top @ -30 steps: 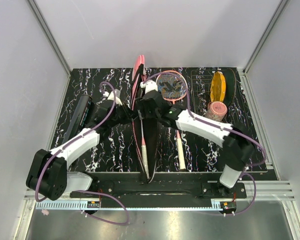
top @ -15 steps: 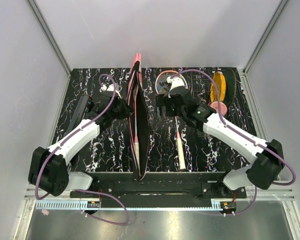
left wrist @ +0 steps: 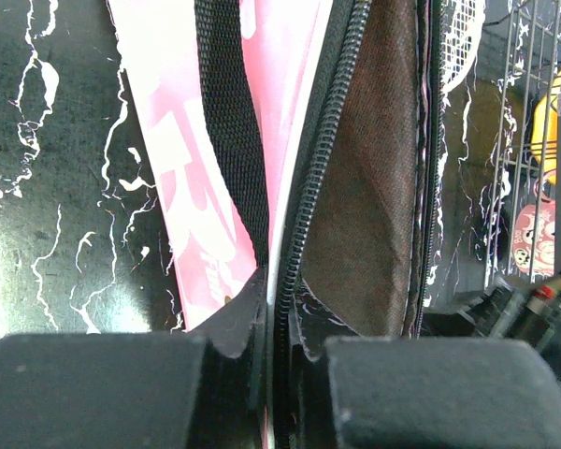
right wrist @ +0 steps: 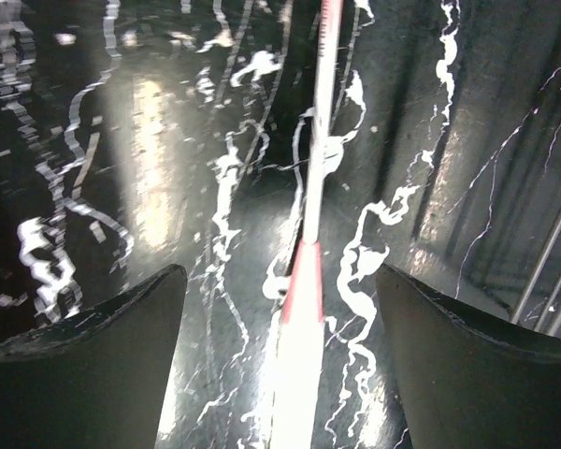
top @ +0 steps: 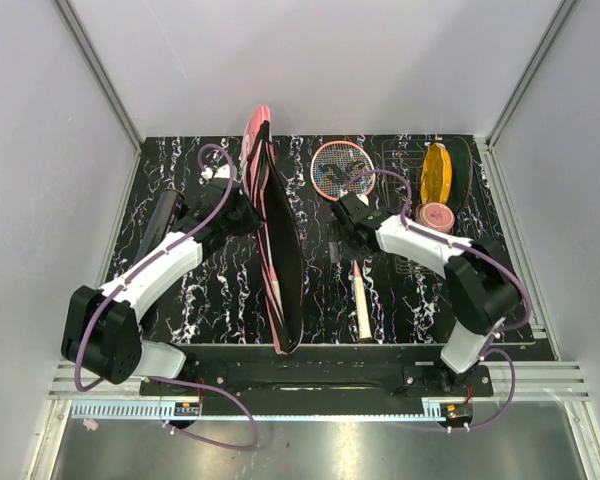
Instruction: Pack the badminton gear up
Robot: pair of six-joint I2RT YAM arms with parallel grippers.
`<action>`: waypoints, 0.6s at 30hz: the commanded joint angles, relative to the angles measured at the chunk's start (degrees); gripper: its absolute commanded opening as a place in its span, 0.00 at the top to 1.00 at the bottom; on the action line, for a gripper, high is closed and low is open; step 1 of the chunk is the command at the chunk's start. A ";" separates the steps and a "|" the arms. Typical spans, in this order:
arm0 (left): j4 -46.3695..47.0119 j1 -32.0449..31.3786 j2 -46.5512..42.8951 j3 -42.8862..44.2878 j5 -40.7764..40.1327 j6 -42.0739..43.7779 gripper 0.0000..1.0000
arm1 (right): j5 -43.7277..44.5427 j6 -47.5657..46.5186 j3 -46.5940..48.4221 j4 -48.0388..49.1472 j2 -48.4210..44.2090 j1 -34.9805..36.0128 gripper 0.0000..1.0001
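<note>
The long pink cover (top: 270, 240) stands on its edge, unzipped, running from the back of the table to its front. My left gripper (top: 252, 215) is shut on its zipper edge; the left wrist view shows the jaws (left wrist: 273, 299) pinched on the zipper, with pink outside (left wrist: 187, 187) and brown lining (left wrist: 374, 187). A pink-framed racket (top: 342, 170) lies flat to the right, its white handle (top: 361, 310) toward me. My right gripper (top: 346, 232) is open just above its shaft (right wrist: 316, 168), one finger on each side. A black tube (top: 165, 225) lies at the left. The second racket shows inside the open cover; the shuttlecocks are out of sight.
A yellow oval disc (top: 437, 172) and a small pinkish cup (top: 437, 217) sit on a wire rack (top: 400, 160) at the back right. Grey walls close in the table on three sides.
My right gripper left the cover, swung right and came down over the racket shaft. My left gripper kept its hold and pulled the cover's top edge to the left.
</note>
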 commanded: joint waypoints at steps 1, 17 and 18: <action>3.84 0.30 0.07 2.68 0.96 -0.18 1.00 | 4.09 1.65 4.70 -2.81 5.59 -1.20 0.13; 2.88 2.59 2.27 1.89 -0.35 0.26 1.00 | 4.79 -1.77 8.49 3.59 14.56 -2.60 0.47; 2.88 2.59 2.18 1.97 -0.26 0.35 1.00 | 5.05 -1.95 8.41 3.94 14.74 -2.60 0.48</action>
